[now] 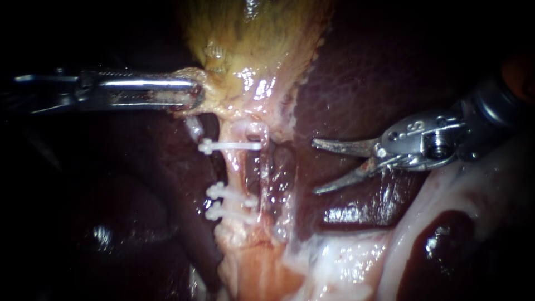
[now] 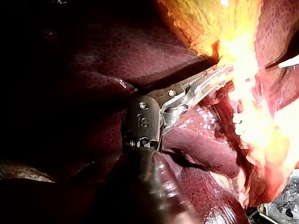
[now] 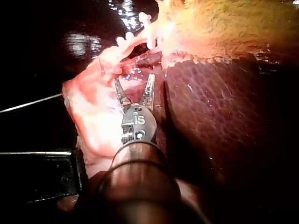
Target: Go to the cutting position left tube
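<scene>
The right instrument (image 1: 316, 167) is closest to us, big and shiny. Its two thin jaws stand wide apart and hold nothing. Ahead of its tips is a redder tube (image 1: 266, 173), and just past that is the pale left tube (image 1: 234, 170). The jaws are near the left tube but do not touch it. One white clip (image 1: 231, 146) sits across the left tube, and two more clips (image 1: 223, 200) sit on it farther along. The left instrument (image 1: 192, 96) has its jaws pinched tight on the pale bottom edge of the yellow gallbladder (image 1: 251, 33). The dark liver (image 1: 356, 83) lies under the right instrument.

From the left arm's camera, the left instrument (image 2: 225, 71) bites the bright gallbladder (image 2: 210, 23) edge right at its jaw tips. The liver (image 2: 117, 51) lies beside and under it.

From the right arm's camera, the right instrument (image 3: 134, 79) has its jaws spread open over wet tissue. The white clips (image 3: 147, 23) are straight ahead of the tips, a bit apart from them.
</scene>
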`<act>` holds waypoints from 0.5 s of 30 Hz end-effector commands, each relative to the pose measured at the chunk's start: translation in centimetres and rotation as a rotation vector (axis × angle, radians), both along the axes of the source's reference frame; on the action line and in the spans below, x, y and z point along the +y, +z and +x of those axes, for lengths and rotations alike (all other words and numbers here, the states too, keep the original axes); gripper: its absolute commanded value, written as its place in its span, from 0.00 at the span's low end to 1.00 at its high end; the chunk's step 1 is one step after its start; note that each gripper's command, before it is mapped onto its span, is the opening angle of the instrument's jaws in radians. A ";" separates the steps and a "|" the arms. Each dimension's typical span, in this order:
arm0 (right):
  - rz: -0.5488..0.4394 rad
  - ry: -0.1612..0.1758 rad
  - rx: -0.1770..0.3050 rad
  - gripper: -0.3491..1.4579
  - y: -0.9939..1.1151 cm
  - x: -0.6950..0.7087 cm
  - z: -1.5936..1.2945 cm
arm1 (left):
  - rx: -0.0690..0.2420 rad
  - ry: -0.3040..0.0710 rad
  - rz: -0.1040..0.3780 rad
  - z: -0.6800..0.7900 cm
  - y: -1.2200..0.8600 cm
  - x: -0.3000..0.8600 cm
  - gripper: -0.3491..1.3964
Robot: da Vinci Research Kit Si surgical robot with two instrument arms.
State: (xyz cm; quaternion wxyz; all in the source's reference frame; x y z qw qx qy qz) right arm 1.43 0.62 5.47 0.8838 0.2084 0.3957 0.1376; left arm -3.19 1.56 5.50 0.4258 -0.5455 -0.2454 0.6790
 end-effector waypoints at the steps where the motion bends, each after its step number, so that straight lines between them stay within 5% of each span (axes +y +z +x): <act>1: 0.000 0.000 0.000 0.98 0.00 0.00 0.00 | -0.001 0.001 0.001 0.02 -0.03 0.00 0.00; 11: 0.006 -0.004 0.003 0.98 0.00 0.00 0.03 | -0.012 -0.010 0.023 0.44 -0.44 0.11 0.00; 15: 0.028 -0.025 0.020 0.98 -0.02 -0.02 0.11 | -0.010 -0.009 0.017 0.48 -0.47 0.10 0.00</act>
